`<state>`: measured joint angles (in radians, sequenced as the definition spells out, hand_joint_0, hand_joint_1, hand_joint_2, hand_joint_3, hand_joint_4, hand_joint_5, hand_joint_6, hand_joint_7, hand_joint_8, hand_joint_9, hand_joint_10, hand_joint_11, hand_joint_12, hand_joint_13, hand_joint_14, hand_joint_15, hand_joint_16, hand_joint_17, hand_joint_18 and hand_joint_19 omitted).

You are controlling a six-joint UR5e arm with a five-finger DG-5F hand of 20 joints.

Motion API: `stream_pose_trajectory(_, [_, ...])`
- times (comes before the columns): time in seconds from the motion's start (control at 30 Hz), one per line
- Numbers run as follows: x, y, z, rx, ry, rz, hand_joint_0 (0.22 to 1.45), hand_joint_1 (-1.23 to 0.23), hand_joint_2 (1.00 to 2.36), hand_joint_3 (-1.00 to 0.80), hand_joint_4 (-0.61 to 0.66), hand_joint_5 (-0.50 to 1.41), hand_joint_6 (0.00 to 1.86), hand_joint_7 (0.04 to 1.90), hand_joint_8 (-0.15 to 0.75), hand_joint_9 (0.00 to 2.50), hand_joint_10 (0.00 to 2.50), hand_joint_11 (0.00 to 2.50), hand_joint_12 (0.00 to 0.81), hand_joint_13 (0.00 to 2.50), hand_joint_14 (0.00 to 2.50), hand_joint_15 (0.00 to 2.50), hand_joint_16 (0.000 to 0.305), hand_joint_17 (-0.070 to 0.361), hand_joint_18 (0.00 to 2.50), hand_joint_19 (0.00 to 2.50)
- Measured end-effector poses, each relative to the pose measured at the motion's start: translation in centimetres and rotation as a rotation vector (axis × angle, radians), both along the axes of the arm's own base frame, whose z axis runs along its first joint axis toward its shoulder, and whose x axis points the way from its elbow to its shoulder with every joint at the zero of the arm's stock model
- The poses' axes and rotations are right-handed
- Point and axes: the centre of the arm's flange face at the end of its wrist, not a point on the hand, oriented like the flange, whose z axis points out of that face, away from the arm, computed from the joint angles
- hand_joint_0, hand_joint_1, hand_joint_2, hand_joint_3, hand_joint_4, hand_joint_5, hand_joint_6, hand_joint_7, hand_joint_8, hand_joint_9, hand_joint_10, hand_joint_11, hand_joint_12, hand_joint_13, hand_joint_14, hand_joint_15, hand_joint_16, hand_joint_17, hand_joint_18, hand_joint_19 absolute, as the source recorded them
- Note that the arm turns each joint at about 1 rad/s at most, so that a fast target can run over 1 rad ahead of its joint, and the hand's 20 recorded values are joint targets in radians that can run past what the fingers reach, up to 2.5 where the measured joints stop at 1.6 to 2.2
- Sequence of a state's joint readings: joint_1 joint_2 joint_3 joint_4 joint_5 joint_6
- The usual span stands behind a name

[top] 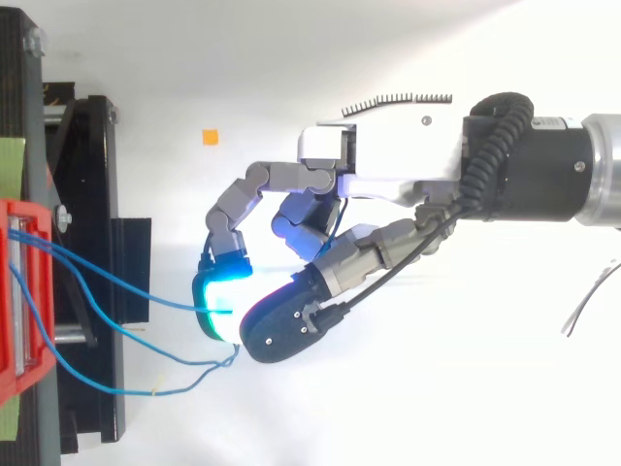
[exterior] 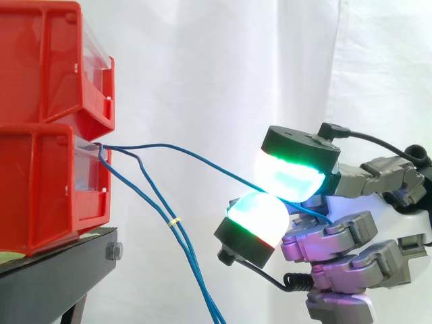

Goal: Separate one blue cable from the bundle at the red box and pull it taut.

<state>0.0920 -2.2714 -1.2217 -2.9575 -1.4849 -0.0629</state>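
We saw two red plastic bins stacked at the left of the side view, the lower bin (exterior: 40, 189) resting on a black metal stand (exterior: 54, 270) before a white curtain (exterior: 202, 67). Several thin blue cables left the lower bin's front opening. One thin blue cable (exterior: 196, 156) ran out to the right in a shallow curve, not quite straight, and ended between two glowing pads of the grey robot hand (exterior: 337, 236). Its fingers (exterior: 290, 177) were pinching that cable, an upper pad lit white and green pressed against a lower white one, and a short length of blue showed again behind them. The rest of the blue cable bundle (exterior: 196, 270) hung down apart from it, held together by a small pale tie (exterior: 174, 221). From above we found what the level view hid: the hand's pale body (top: 388, 160) reaching in from the right, the thumb's dark back beside a cyan pad, the other fingers curled up beneath the palm, and a small orange square (top: 210, 137) on the white floor. There a second blue strand looped loosely from the bin toward the pinch, and we could not tell whether it was gripped.
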Motion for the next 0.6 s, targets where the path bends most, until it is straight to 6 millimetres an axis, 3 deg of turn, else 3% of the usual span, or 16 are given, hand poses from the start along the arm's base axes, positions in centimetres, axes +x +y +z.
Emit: stream_pose_trajectory(0.6, [0.00,0.00,-0.01,0.000,0.000,0.000,0.75,-0.84,1.01,-0.28,-0.37,-0.15,0.97,1.12,0.107,0.93,2.06,1.31,0.204,1.20,0.92,1.56,0.031,0.069,0.98,1.27])
